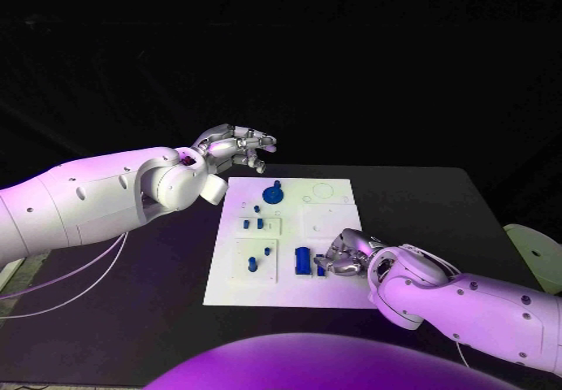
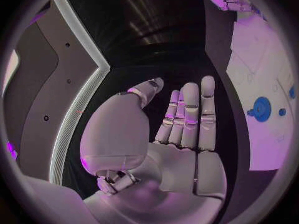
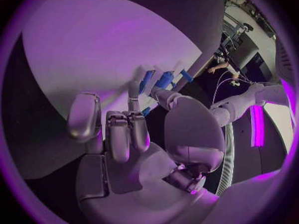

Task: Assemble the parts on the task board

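Lying near the task board's [image 1: 335, 291] near edge, a blue cylinder part [image 1: 302, 259] runs lengthwise from near to far. The board sits mid-desk on the black table [image 1: 434, 211]. The right hand [image 1: 344, 253] hovers just beside it, fingers curled; whether it grips anything I cannot tell. The left hand [image 1: 238, 146] hovers beyond the far-left corner, fingers straight, holding nothing.
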{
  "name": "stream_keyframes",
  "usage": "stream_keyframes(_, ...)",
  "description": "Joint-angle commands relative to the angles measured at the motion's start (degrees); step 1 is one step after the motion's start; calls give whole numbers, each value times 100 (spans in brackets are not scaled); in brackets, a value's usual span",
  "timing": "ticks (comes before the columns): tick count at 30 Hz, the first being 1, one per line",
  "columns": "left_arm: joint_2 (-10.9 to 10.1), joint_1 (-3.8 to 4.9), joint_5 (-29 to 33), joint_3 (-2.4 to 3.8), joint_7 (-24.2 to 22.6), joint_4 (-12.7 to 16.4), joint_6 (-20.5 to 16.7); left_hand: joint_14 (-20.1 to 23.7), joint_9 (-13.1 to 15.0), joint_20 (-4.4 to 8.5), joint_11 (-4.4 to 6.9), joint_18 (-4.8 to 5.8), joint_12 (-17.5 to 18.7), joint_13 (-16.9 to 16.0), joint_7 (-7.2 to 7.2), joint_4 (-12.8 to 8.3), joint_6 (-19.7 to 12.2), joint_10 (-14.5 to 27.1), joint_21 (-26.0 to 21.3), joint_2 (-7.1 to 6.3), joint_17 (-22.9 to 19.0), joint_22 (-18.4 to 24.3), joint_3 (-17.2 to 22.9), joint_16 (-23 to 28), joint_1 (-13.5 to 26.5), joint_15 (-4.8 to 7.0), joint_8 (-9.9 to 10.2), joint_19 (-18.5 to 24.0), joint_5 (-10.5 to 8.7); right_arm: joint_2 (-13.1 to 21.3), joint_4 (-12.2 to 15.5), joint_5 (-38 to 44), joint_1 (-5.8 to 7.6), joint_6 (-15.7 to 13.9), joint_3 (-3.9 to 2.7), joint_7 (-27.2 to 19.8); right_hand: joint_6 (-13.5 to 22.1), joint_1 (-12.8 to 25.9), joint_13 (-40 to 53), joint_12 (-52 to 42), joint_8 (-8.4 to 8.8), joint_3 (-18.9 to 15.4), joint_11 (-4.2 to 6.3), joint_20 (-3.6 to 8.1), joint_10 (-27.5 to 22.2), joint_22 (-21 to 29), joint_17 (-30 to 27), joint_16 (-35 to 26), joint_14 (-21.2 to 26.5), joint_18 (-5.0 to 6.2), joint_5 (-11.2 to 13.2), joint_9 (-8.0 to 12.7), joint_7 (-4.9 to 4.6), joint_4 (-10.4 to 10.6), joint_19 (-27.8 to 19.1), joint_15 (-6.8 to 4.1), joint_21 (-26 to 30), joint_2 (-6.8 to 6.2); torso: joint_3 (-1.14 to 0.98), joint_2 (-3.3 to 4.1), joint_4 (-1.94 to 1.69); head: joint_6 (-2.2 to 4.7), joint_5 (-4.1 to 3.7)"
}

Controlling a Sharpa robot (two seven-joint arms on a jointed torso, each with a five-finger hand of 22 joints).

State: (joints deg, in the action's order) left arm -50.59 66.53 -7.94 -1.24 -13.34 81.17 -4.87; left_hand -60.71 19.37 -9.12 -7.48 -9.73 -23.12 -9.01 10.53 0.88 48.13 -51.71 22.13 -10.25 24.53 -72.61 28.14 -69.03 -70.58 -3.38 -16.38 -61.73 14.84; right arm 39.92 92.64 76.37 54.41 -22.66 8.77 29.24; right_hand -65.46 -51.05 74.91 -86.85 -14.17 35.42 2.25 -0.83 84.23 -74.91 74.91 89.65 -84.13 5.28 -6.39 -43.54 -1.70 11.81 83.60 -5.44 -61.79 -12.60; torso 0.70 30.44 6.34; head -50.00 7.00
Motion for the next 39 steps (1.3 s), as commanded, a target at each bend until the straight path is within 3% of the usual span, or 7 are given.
stream_keyframes(1, 6, 4, -16, 5, -29, 9, 93, 40, -9, -9, -8, -52, -35, -6, 16, -7, -37, 49, -24, 34, -5, -5, 4, -25, -8, 3, -33, -16, 7, 14, 27, 76, -6, 86, 2, 12, -39, 55, 1279, 2, 29, -42, -3, 7, 432, -835, 1463, 22, -578, -27, 25, 8, -9, -3, 17, -10, 27, -1, 0, -1, 4, 0, 6)
stream_keyframes(16, -6, 4, -10, 4, -78, -2, 73, 40, -9, -9, -8, -52, -35, -6, 16, -7, -37, 49, -24, 34, -5, -5, 4, -25, -8, 3, -33, -16, 7, 396, 298, -52, -1, -378, 2, -417, 207, -294, 1080, 290, 189, -225, -51, -9, 301, -812, 1409, 5, -566, -15, 23, 86, -78, -133, -13, 21, 131, -40, 2, -9, 9, 0, 0)
stream_keyframes(21, 8, -5, 75, 3, -246, -25, -8, 56, -14, -11, -2, -51, -87, -15, 15, 9, -38, 22, -39, 18, -17, -8, -17, -28, 22, 3, -52, -6, 3, 634, 340, -895, 129, -777, 0, -1617, 784, -818, 803, 689, 544, -264, -264, -154, 84, -687, 1091, -99, -497, 59, 41, 312, -323, -325, -175, 200, 657, -32, 5, -39, 22, 0, -21)
stream_keyframes(27, 59, -58, 356, 2, -452, -61, -241, 230, -21, 3, 44, -58, -214, -7, -30, 16, 20, -143, -198, 62, -138, 50, 9, 144, -30, 30, -143, 120, -331, 765, 11, -2018, 429, -930, -2, -2868, 1106, -1604, -149, 1999, 567, 82, -391, -273, -721, -293, 276, -451, -273, 281, 316, 391, -472, -966, -677, 312, 2144, -47, 41, -147, 83, 0, -38)
stream_keyframes(30, 132, -102, 448, 2, -554, -125, -344, 368, -38, 13, 78, -56, -232, 46, -61, 31, 82, -329, -365, 95, -288, 141, 86, 407, -66, 55, -189, 207, -506, 751, -283, -3076, 589, -772, -2, -3347, 1189, -1739, -1272, 3452, 466, 263, -438, -334, -1631, 194, -616, -985, 93, 496, 305, 433, -520, -1154, -1276, 362, 3709, -28, 70, -230, 89, 0, -70)
stream_keyframes(36, 359, -248, 732, 2, -875, -448, -690, 859, -113, -105, 28, -25, 318, 426, -62, 164, 188, -742, -1278, 24, -992, 809, 263, 2068, -54, -98, -202, 865, -623, 551, -1163, -5356, 900, -135, -15, -4270, 1371, -1769, -3001, 5290, 307, 504, -612, -501, -2605, 804, -3615, -3636, 1763, 481, -97, 531, -671, -1518, -1984, 542, 4584, 55, 107, -414, 109, 0, -105)
stream_keyframes(39, 488, -340, 938, 3, -1081, -667, -866, 1006, -154, -287, -33, -43, 779, 533, -28, 234, 144, -894, -1790, -41, -1252, 1405, 294, 3060, -74, -241, -138, 1277, -636, 401, -1595, -6014, 991, 172, -43, -4623, 1471, -1699, -4029, 6234, 293, 432, -802, -696, -2727, 1288, -4002, -4857, 2185, 454, -146, 672, -828, -1630, -2535, 761, 5149, 159, 109, -497, 131, 0, -103)
